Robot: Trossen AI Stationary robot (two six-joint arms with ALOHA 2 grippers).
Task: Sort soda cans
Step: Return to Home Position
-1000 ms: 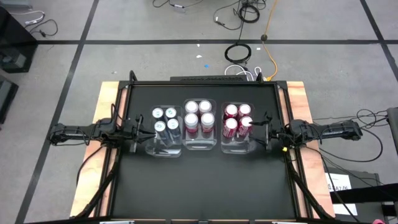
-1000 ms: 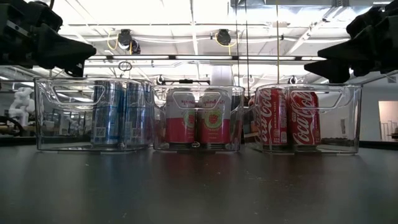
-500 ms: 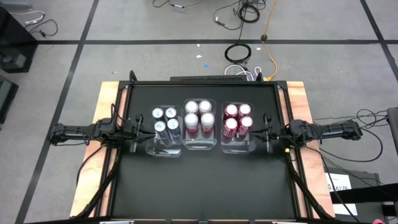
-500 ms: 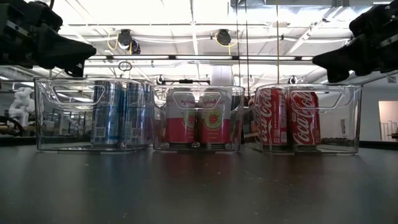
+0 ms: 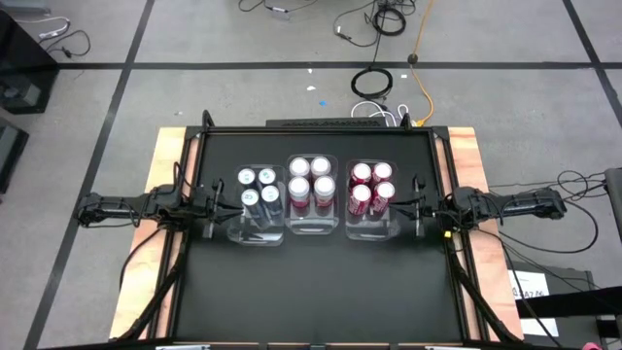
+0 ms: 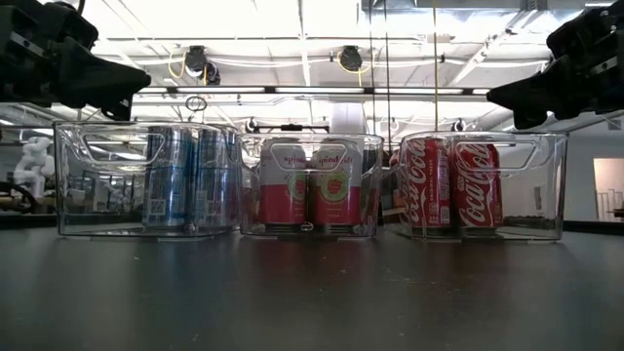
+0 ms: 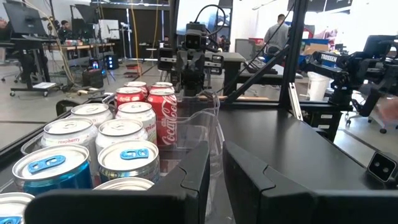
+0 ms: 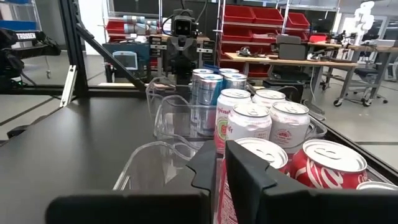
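Note:
The soda cans stand upright in three clear bins in a row across the middle of the black table. Several teal-blue cans (image 5: 259, 189) fill the left bin (image 6: 78, 185). Several pink cans (image 5: 309, 179) are in the middle bin (image 6: 249, 185), and several red cola cans (image 5: 371, 187) in the right bin (image 6: 546, 185). My left gripper (image 5: 222, 206) hangs level and slightly open just above the left bin's outer end. My right gripper (image 5: 400, 206) hangs level and shut above the right bin's outer end. Neither holds anything.
Bare black tabletop (image 5: 311, 292) stretches in front of the bins, and a narrower strip lies behind them. The table's raised frame (image 5: 311, 128) runs along its far edge. A person (image 7: 273, 34) stands in the room far beyond the table.
My right gripper has shut: its two fingers stood spread apart above the right bin a second ago and now lie together. It has stayed in place with nothing between its fingers. The cans and bins have not moved.

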